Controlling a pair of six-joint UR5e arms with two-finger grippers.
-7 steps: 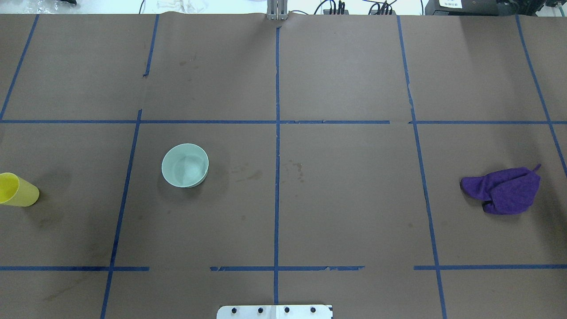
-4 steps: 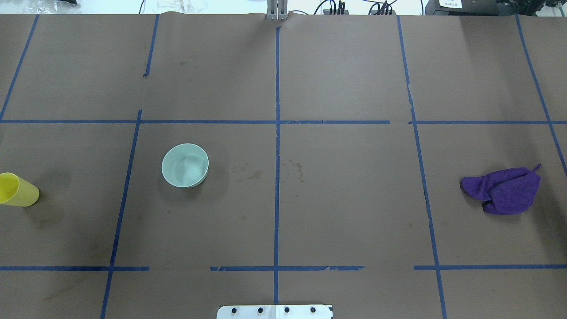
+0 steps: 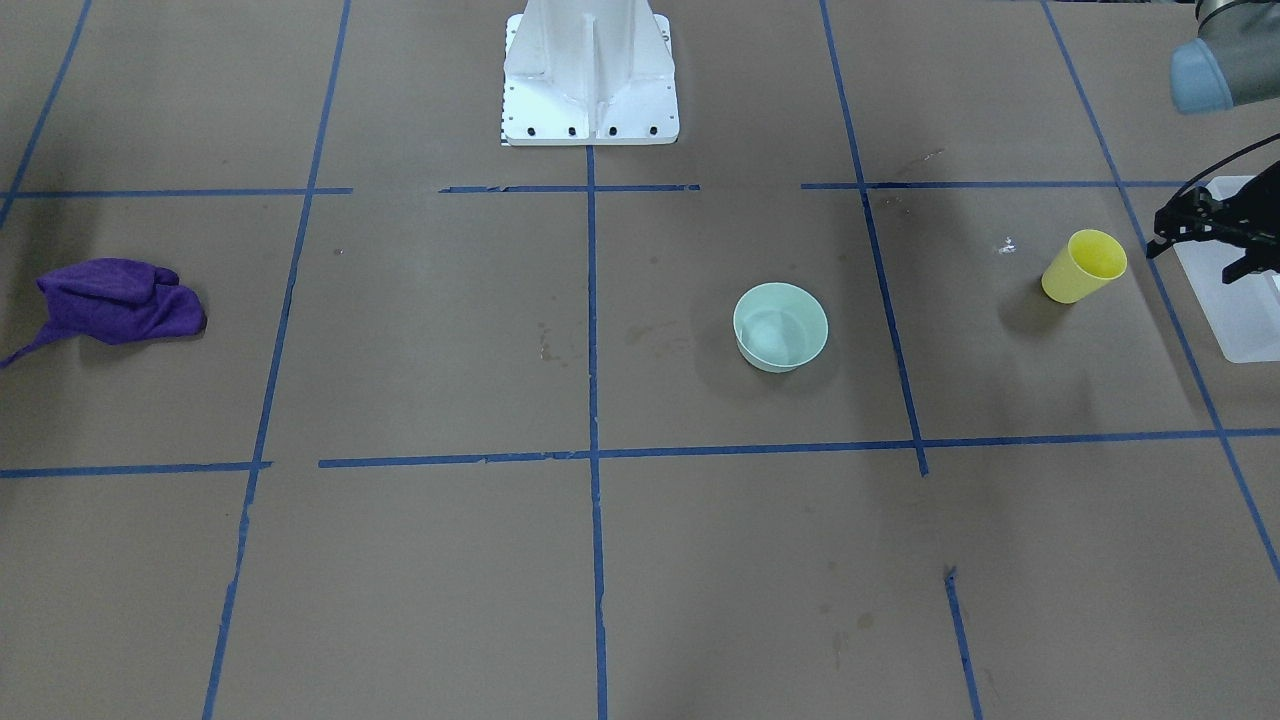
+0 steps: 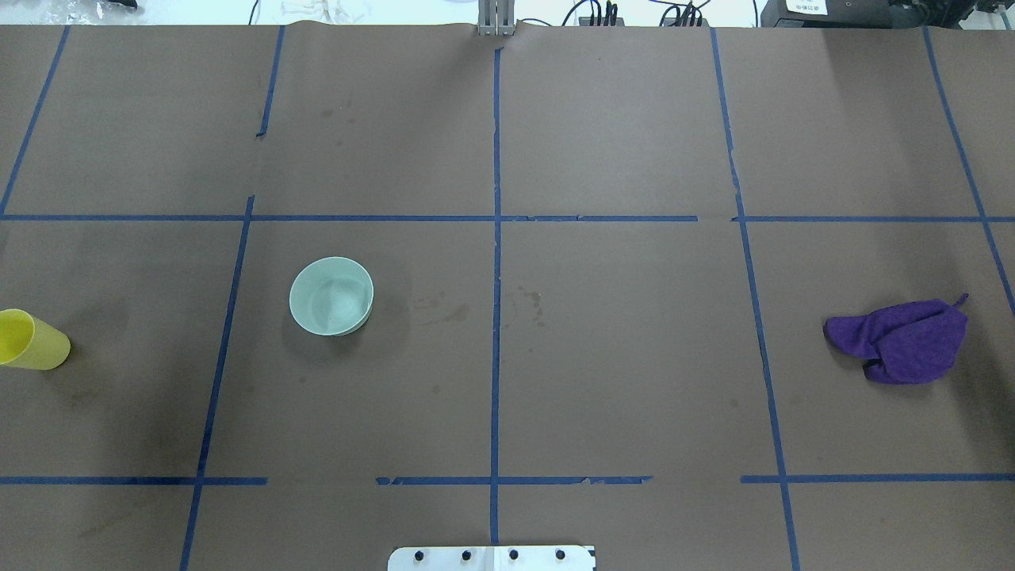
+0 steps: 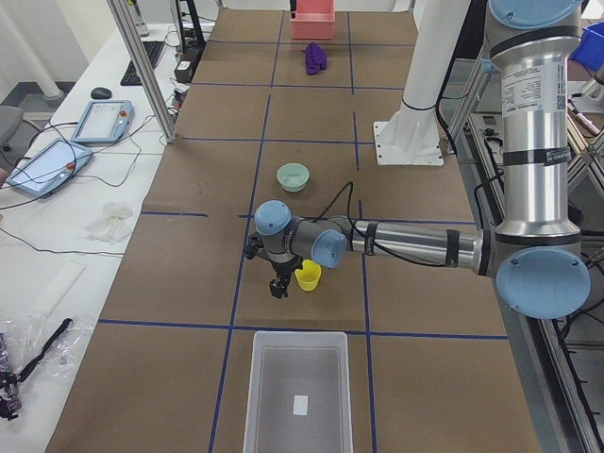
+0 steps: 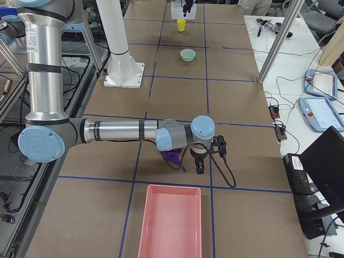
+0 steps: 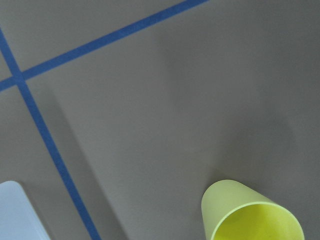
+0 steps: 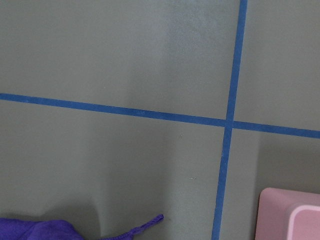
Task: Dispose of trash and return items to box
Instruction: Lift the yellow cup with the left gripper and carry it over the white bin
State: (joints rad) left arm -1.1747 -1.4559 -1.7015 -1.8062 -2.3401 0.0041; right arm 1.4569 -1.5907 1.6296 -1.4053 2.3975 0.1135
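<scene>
The yellow cup (image 3: 1083, 265) stands upright near the table's left end; it also shows at the overhead view's left edge (image 4: 32, 339) and in the left wrist view (image 7: 250, 212). The translucent box (image 5: 295, 396) sits beyond it at that end. My left gripper (image 3: 1190, 262) hovers between cup and box, beside the cup and apart from it, its fingers apart and empty. A mint-green bowl (image 4: 331, 295) stands left of centre. A purple cloth (image 4: 900, 339) lies at the right. My right gripper (image 6: 200, 164) hangs next to the cloth; it is open.
A pink bin (image 6: 169, 223) sits at the table's right end, past the cloth. The white pedestal base (image 3: 590, 70) stands at the robot's side of the table. Blue tape lines cross the brown tabletop (image 4: 618, 357).
</scene>
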